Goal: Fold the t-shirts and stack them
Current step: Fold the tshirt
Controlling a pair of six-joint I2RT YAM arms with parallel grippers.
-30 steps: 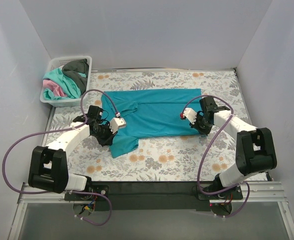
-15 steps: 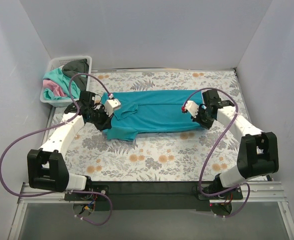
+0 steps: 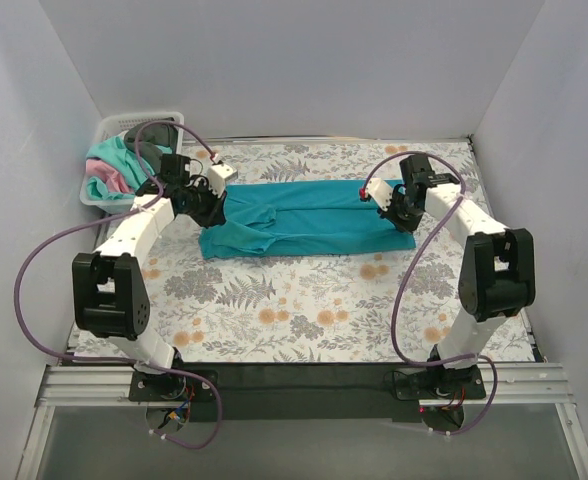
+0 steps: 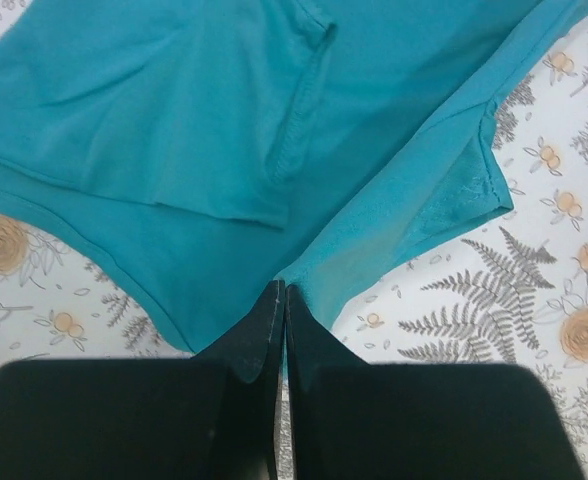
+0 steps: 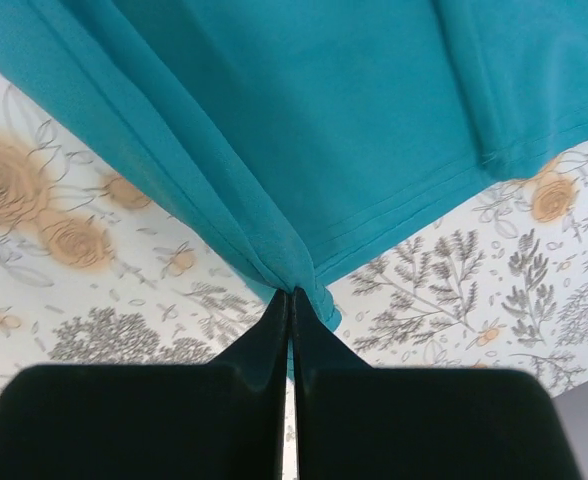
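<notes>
A teal-blue t-shirt (image 3: 304,218) lies folded lengthwise into a long band across the far half of the table. My left gripper (image 3: 212,205) is shut on its left end; the left wrist view shows the cloth (image 4: 224,150) pinched between the closed jaws (image 4: 282,290). My right gripper (image 3: 399,212) is shut on the shirt's right end; the right wrist view shows a gathered edge of cloth (image 5: 304,150) in the closed jaws (image 5: 292,292). More shirts, mint-green (image 3: 109,158), pink (image 3: 99,183) and dark grey (image 3: 154,133), lie bunched in a basket.
A white basket (image 3: 167,120) stands at the table's far left corner, just behind my left arm. The grey-and-orange floral cover (image 3: 304,310) spreads over the table. White walls close in the left, back and right sides.
Both grippers have carried the near edge of the teal shirt away from me, toward the back. The shirt has gone from a wide spread to a narrow folded band.
</notes>
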